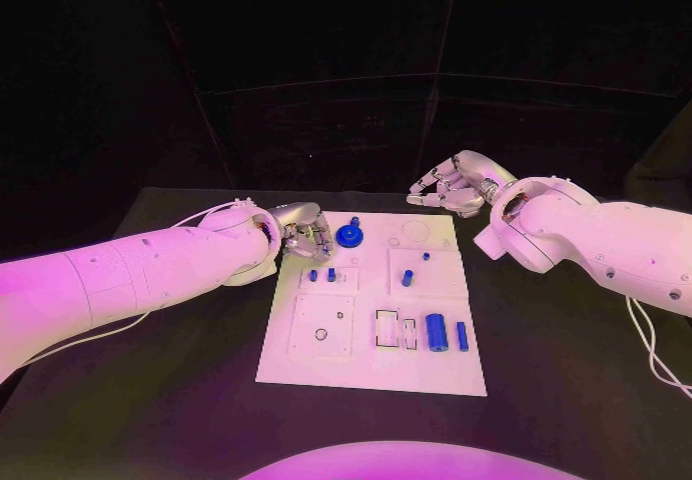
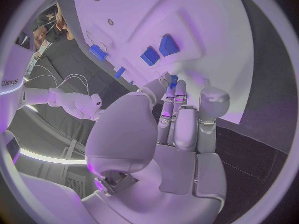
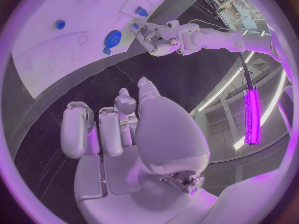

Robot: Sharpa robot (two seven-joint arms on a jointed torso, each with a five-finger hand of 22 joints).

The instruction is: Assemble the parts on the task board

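Black table (image 1: pixel 173 400): left hand (image 1: pixel 304 232) seemingly touches task board (image 1: pixel 368 372).

Two smooth white arms are seen, the left arm (image 1: pixel 130 275) and right arm (image 1: pixel 606 240), each ended by a silver hand: left hand (image 1: pixel 303 232), right hand (image 1: pixel 450 186). Thin white cables are strung along both.

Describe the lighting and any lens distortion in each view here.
Head view: magenta light washes both arms and the task board; the background is nearly black. Left wrist view: fisheye bends the board's edges; the left hand looms large. Right wrist view: a bright magenta strip light glares; the right hand is evenly lit.
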